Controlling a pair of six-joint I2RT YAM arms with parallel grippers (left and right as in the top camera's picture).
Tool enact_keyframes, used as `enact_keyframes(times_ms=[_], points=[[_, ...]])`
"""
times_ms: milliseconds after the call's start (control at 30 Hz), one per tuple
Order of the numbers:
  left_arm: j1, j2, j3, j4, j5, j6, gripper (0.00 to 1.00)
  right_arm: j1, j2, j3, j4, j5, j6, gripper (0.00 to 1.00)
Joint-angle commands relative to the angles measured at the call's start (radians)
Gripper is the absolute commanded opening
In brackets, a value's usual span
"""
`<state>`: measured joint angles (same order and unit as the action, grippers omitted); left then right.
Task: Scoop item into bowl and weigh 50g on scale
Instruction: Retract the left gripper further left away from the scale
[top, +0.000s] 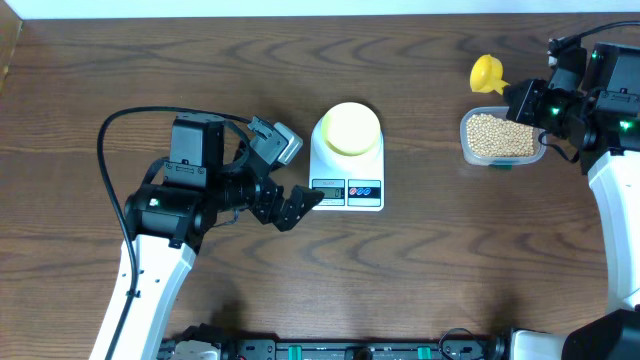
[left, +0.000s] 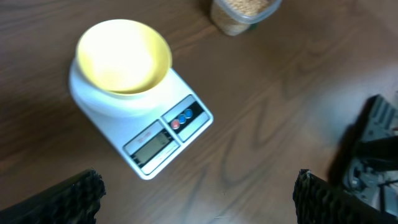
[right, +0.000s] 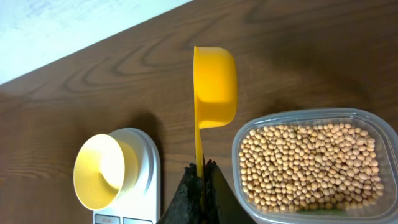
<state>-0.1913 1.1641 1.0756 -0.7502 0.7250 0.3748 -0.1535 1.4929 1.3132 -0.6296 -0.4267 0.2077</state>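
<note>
Above the table (top: 420, 280), right gripper (right: 200, 171) pinches the scoop (right: 214, 87) beside the beans (right: 311, 165); left gripper (top: 298, 208) gapes empty.

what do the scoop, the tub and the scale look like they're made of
Scoop: likely moulded plastic, bright yellow, smooth with a slight sheen.
Tub: clear plastic by the look; the beans show through its wall.
Scale: white plastic, it seems, smooth and softly glossy, with rounded moulded edges.
</note>
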Motion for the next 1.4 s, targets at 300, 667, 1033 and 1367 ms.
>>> enact_keyframes(times_ms=[300, 667, 1033, 1367], points=[[0.0, 0.005, 0.006, 0.027, -0.304, -0.066, 1.0, -0.01, -0.012, 0.014, -0.01, -0.01, -0.014, 0.01], [0.0, 0.005, 0.006, 0.042, -0.266, -0.066, 1.0, -0.01, -0.012, 0.014, -0.007, -0.011, -0.014, 0.01], [0.0, 0.005, 0.006, 0.051, -0.266, -0.066, 1.0, -0.01, -0.012, 0.014, -0.017, -0.014, -0.014, 0.01], [0.0, 0.005, 0.006, 0.051, -0.266, -0.066, 1.0, -0.01, -0.012, 0.014, -0.018, -0.029, -0.013, 0.01]])
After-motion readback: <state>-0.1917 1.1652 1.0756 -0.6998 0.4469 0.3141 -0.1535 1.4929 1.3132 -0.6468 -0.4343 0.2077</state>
